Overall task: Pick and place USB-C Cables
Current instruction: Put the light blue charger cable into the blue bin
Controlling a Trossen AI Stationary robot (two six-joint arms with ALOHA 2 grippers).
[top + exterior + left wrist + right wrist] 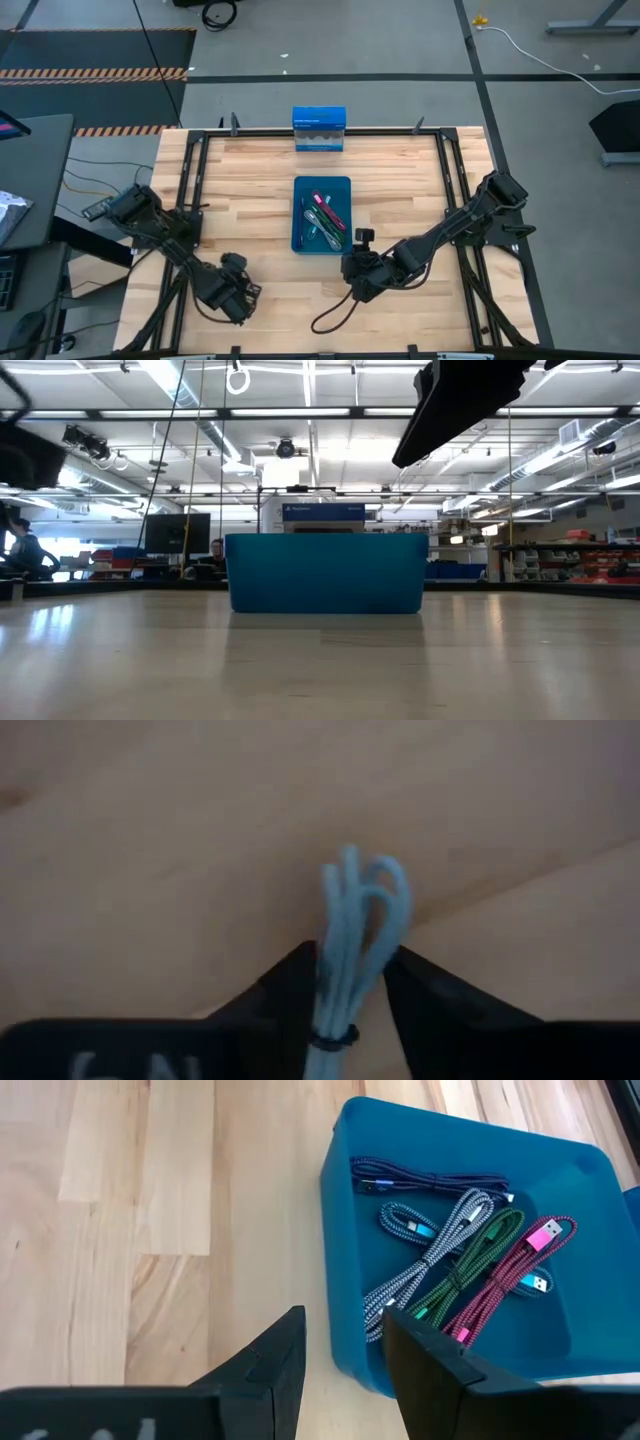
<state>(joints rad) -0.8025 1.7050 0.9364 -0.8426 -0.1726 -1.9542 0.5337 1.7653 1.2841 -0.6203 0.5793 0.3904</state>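
Left wrist view: pale blue cable point(355, 935) stands between the left gripper point(350, 990) fingers, long axis running straight out from the claw, looped end forward over bare table point(150, 850); whether the fingers pinch it, cannot tell

High view: that claw sits low at the near-left table edge, well apart from the blue bin point(300, 240), cable itself hidden under it

Right gripper point(345, 1355) released, just beside the bin; purple point(430, 1180), teal, grey, green, magenta-red cables inside
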